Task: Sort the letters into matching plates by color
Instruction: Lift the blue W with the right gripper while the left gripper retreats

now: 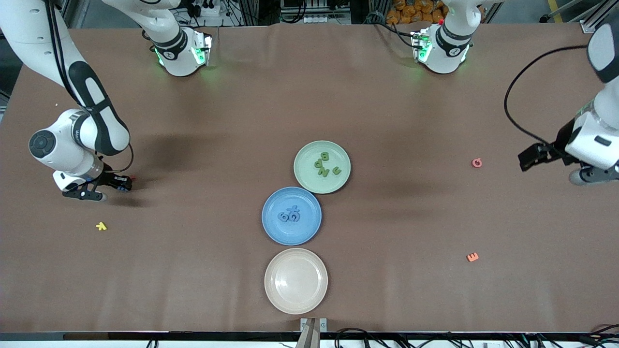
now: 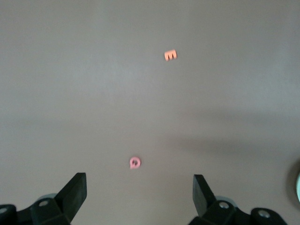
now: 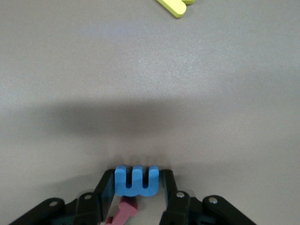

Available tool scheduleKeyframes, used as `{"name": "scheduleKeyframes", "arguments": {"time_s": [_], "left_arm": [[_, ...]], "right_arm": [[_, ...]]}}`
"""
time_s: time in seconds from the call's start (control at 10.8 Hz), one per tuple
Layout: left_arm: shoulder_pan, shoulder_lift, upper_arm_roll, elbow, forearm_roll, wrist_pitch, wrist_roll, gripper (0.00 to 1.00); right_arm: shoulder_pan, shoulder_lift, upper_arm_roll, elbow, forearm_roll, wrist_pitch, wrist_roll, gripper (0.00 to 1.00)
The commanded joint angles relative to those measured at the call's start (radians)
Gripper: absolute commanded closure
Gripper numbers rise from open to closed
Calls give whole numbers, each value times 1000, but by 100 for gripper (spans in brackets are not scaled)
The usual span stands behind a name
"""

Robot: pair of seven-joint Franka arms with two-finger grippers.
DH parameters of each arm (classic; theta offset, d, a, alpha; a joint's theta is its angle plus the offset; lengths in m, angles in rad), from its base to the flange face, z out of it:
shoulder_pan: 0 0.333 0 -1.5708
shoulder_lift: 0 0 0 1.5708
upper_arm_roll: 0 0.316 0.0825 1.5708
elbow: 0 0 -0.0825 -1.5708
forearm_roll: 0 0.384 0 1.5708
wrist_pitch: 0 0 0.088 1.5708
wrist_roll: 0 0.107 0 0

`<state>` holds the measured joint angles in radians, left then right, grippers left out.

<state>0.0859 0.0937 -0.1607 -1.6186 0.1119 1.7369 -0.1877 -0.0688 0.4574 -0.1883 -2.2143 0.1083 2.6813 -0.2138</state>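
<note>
1. Brown matte table (image 1: 203, 270) under two Franka arms. Clutter of cables and racks along its 12 o'clock edge.
2. Nearest the front camera: cream plate (image 1: 296, 280), empty. At its 12 o'clock, blue plate (image 1: 291, 215) with blue letters (image 1: 289, 215) in it; then green plate (image 1: 322, 166) with green letters (image 1: 326, 164), rim touching the blue one's.
3. Strays: orange E (image 1: 472, 257) and pink letter (image 1: 477, 163) toward the left arm's end; yellow letter (image 1: 101, 225) toward the right arm's end.
4. Right gripper (image 1: 126, 183) low at the table, at 1 o'clock from the yellow letter. Fingers pinch a blue letter (image 3: 137, 181) by its two flat outer sides; a pink piece (image 3: 123, 212) lies just beside it, under the jaws.
5. Left gripper (image 2: 139, 192) hovers with fingers spread wide and empty, near the pink letter; this arm is moving.
6. Judgement: the letter looks like foam. Light, slightly squashy, not fragile. Side-to-side hold across its width suits; risk is dragging the pink piece along.
</note>
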Motion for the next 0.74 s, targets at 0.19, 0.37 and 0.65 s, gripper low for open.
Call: {"name": "scheduleKeyframes", "arguments": {"time_s": [0.19,0.37,0.65], "left_arm": [[-115,-183,150,-176,-150,-31,135,0],[-115,-157,152,-106,-149,-31,136,0],[-114,-124,141,-1,-150,-31,140,0]], "right_arm": [[-16,-20,12,-35,-7,22,-15,58],[-14,-19,13,-35,-7,22,-15,63],[-11,-19,13,-27,-7,20,-15,71]]}}
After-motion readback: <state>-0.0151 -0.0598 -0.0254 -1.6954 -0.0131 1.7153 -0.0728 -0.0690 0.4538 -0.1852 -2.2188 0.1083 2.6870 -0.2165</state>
